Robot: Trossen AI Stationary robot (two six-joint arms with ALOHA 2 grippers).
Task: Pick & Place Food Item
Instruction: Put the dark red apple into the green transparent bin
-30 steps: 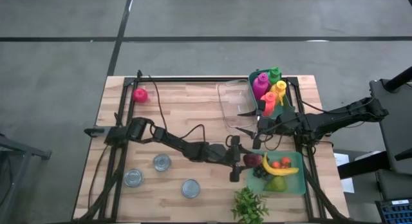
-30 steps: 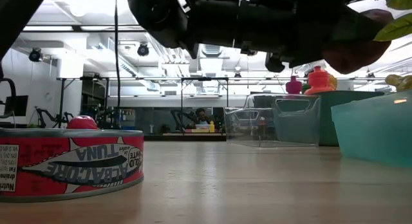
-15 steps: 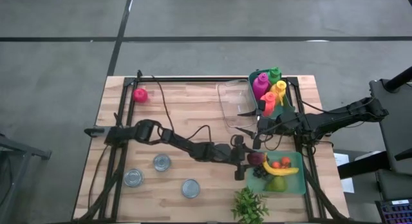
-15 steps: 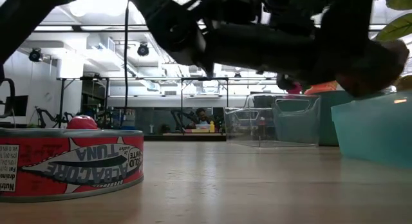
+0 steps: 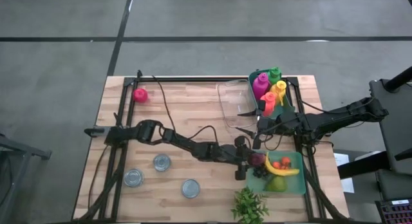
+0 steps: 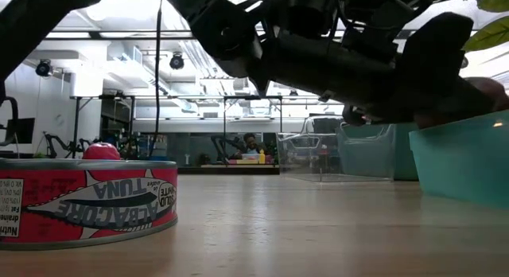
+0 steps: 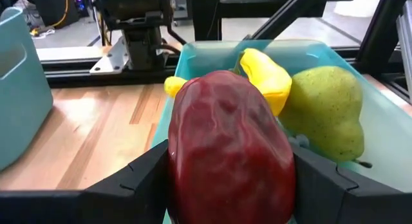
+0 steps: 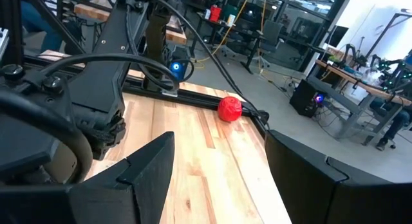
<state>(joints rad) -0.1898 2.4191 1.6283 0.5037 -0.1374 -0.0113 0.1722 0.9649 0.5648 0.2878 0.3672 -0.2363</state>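
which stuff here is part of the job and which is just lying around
In the job:
- left end effector, shut on the dark red fruit
- teal fruit bin

Lying about:
- three cans
- bottles
- clear container
- red ball
- leafy plant
- right end effector, open, waiting

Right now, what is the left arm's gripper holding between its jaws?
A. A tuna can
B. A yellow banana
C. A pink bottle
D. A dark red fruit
D. In the left wrist view the left gripper is clamped on a dark red fruit, poised at the edge of the teal bin with the pear inside.
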